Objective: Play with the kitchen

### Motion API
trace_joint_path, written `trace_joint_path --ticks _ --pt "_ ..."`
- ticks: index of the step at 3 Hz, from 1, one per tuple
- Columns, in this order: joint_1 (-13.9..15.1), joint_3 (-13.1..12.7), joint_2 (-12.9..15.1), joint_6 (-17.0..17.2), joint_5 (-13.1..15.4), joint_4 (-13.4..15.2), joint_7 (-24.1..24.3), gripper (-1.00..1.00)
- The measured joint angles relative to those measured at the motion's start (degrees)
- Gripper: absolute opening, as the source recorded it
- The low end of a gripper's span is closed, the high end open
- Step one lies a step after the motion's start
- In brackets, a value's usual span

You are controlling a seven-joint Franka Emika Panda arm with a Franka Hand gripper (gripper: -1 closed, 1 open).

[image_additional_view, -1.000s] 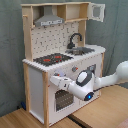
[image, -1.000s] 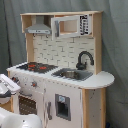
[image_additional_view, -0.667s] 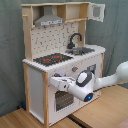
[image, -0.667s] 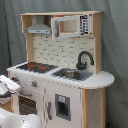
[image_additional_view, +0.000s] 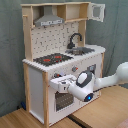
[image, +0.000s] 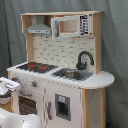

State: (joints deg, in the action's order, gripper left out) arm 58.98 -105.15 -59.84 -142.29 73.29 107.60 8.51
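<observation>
The kitchen point(image: 65, 75) is a tall white and light-wood toy with a grey hood point(image: 39, 29), black faucet point(image: 84, 59), sink point(image: 72, 74) and red-ringed hob point(image: 36, 66). In the second exterior view the kitchen point(image_additional_view: 35, 80) stands on a wooden table, and its windowed oven door point(image_additional_view: 62, 101) faces the arm. My gripper point(image_additional_view: 59, 82) is right at the top edge of that oven door, just under the knobs. In the first exterior view the gripper point(image: 9, 84) shows at the left edge, in front of the oven door point(image: 27, 104).
A wooden table point(image_additional_view: 102, 112) carries the kitchen. A small upper cabinet door point(image_additional_view: 97, 11) stands ajar at the top right. A grey curtain point(image: 115, 50) hangs behind. My white arm point(image_additional_view: 112, 79) reaches in from the second exterior view's right.
</observation>
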Motion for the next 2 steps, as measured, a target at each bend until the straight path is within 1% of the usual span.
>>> trace_joint_path --ticks 1,2 --pt "0.0 0.0 0.0 0.1 0.0 0.0 -1.1 -1.0" --pt "0.0 0.0 0.0 0.1 0.0 0.0 -1.1 1.0"
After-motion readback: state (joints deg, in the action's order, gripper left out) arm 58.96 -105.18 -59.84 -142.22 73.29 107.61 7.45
